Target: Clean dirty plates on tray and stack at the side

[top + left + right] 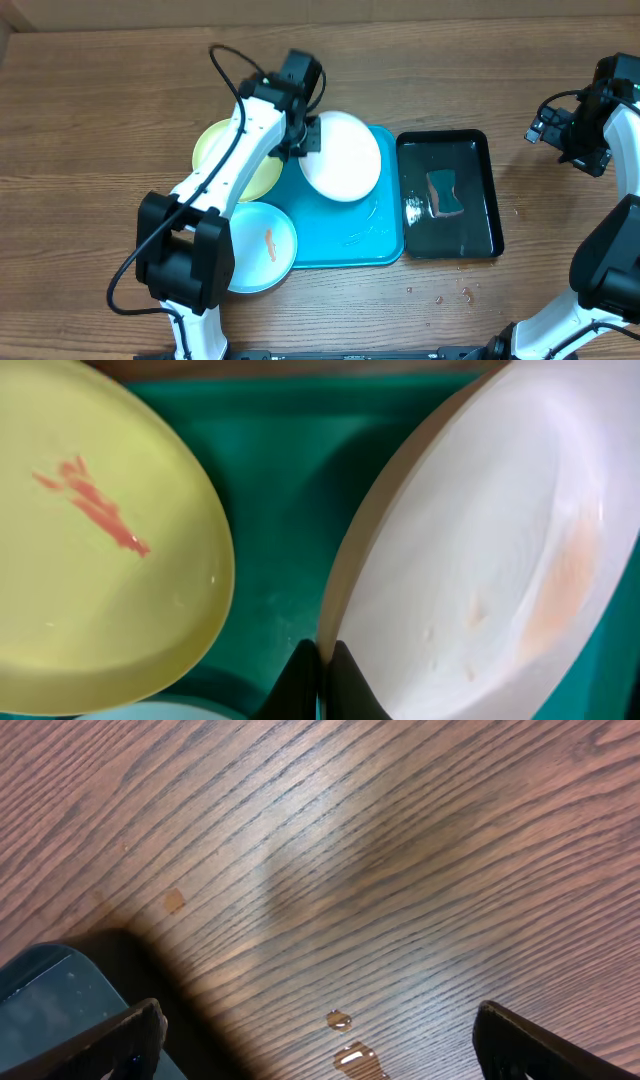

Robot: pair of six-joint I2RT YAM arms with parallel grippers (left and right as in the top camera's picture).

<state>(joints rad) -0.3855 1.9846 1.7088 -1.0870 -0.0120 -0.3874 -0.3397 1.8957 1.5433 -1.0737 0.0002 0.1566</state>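
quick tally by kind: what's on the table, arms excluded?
Plates: 3 (white plate, yellow plate, blue plate)
Trays: 2 (blue tray, black tray)
Sponges: 1 (sponge, in the black tray)
Total: 6

The wood-grain table [90,100] carries the turquoise tray [340,252] and, just beside it, a glossy black tray [480,160]. Water droplets [441,298] lie near the black one.
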